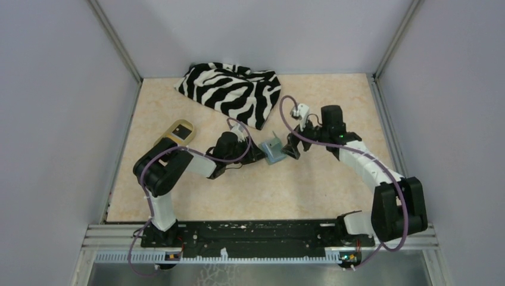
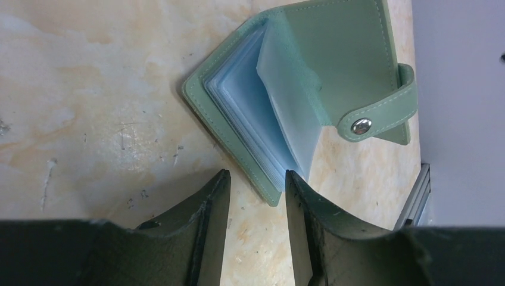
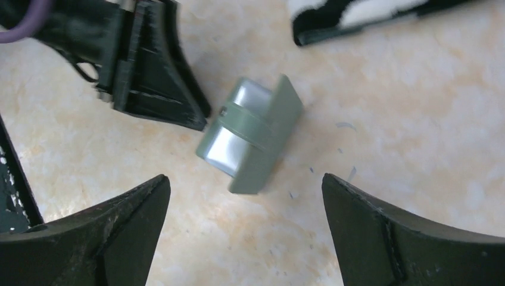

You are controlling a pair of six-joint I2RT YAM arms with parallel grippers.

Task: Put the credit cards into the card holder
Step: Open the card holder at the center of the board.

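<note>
Top external: card holder (image 1: 275,151) sits mid-table (image 1: 238,196), propped open. Left gripper (image 1: 258,156) is just on its left, right gripper (image 1: 292,148) just on its right.

Left is the nearer one. In the left wrist view a corner of the green cover pokes into the gap between the jaws. They stand narrow and aren't clamped on anything I can see. Can't tell whether a finger touches the sleeves.

Right wrist view: jaws wide and empty. The holder lies between and just beyond the fingertips, strap across its top, long axis skewed diagonally to the jaw line. Pale blue sleeves are fanned, so the pockets are exposed.

No credit cards in either gripper or beside the holder. The tan dish (image 1: 179,132), left of and farther out than the left gripper, has something dark in it, too small to call.

Judgement: the dish is on the left arm's side, so the fetch looks like left's job, with right closing in from the right to steady the holder.
</note>
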